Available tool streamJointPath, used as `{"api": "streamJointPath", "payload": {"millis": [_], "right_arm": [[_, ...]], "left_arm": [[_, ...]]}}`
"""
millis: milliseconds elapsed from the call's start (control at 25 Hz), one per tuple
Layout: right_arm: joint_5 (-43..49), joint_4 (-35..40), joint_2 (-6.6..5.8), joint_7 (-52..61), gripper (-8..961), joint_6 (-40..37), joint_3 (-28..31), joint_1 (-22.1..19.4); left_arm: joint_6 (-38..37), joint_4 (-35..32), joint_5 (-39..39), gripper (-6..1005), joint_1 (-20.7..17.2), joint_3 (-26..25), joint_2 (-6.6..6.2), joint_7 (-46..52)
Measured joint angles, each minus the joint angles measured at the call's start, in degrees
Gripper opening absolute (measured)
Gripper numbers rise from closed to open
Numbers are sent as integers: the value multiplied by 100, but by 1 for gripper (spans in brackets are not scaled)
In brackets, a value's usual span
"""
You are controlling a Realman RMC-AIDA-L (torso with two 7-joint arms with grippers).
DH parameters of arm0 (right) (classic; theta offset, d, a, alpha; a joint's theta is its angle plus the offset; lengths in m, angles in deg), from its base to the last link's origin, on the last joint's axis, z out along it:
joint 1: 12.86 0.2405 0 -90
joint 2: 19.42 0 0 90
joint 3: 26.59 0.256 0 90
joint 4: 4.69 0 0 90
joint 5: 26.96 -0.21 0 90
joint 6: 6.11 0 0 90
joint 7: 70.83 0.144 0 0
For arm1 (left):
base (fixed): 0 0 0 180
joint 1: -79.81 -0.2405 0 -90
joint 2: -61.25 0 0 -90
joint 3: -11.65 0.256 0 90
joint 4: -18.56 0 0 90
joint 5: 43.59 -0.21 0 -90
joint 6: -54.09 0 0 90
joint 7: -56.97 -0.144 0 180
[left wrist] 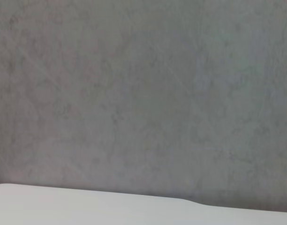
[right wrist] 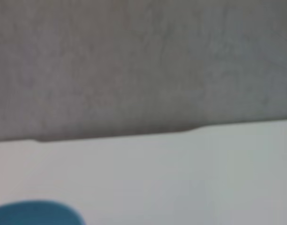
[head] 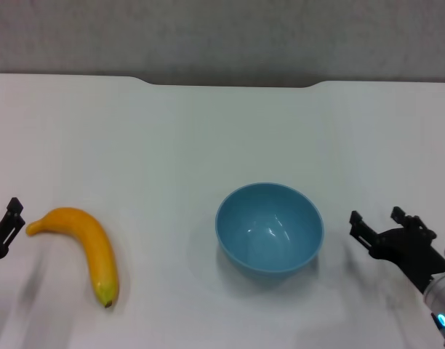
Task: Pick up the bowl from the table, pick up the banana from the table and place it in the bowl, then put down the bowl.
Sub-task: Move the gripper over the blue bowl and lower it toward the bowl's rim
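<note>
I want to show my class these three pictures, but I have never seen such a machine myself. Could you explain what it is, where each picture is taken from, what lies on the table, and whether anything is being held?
This is a robot with two arms. The wide picture comes from a camera on its head, looking down at a white table. The other two come from cameras on its wrists; they show mostly the grey wall and the table's far edge, and the right wrist picture catches a bit of the bowl.

On the table lie a yellow banana, towards the robot's left, and an empty light-blue bowl near the middle, standing upright. They do not touch.

The left end effector sits at the picture's edge beside the banana. The right end effector is beside the bowl with its fingers apart. Nothing is held.
</note>
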Motion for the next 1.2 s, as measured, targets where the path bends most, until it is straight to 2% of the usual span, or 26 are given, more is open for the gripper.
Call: {"api": "streamJointPath", "payload": {"millis": [400, 680, 880, 1040, 1200], "right_arm": [[14, 138, 17, 54, 856, 283, -471, 281], [13, 191, 10, 76, 855, 280, -548, 345], [-1, 180, -1, 63, 855, 155, -506, 238], [-15, 198, -2, -80, 854, -518, -317, -82], [4, 293, -6, -329, 854, -758, -89, -251]], "left_arm": [[34, 3, 0, 853, -2, 0, -1, 0], [43, 3, 0, 852, 1, 0, -1, 0], [60, 2, 0, 852, -22, 0, -1, 0], [70, 2, -9, 852, -33, 0, -1, 13], [133, 4, -55, 853, -59, 34, -33, 333]]}}
